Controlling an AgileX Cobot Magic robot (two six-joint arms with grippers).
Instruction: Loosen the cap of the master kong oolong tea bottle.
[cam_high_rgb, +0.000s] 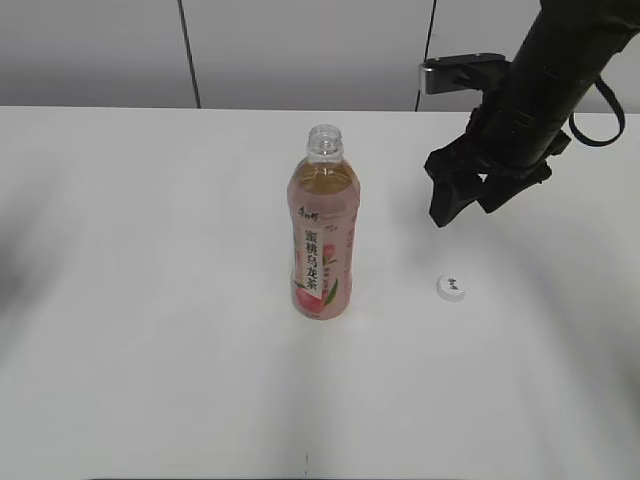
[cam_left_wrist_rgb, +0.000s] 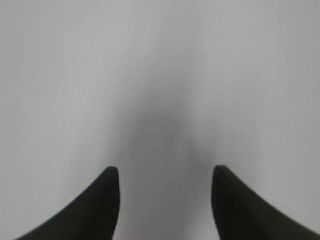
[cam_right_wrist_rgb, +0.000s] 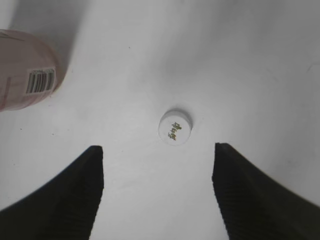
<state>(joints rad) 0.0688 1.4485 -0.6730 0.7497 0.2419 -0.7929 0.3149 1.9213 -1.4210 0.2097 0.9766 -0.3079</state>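
The master kong oolong tea bottle (cam_high_rgb: 322, 232) stands upright mid-table with its neck open and no cap on it; its lower body shows at the left edge of the right wrist view (cam_right_wrist_rgb: 27, 70). The white cap (cam_high_rgb: 452, 288) lies on the table to the bottle's right, dark mark up, also in the right wrist view (cam_right_wrist_rgb: 175, 127). My right gripper (cam_high_rgb: 468, 204) is open and empty, hanging above the cap; its jaws (cam_right_wrist_rgb: 157, 155) frame bare table just short of the cap. My left gripper (cam_left_wrist_rgb: 165, 172) is open and empty over bare table, out of the exterior view.
The white table (cam_high_rgb: 150, 300) runs to a grey panelled wall (cam_high_rgb: 300, 50) at the back. The black right arm (cam_high_rgb: 560, 70) reaches in from the upper right.
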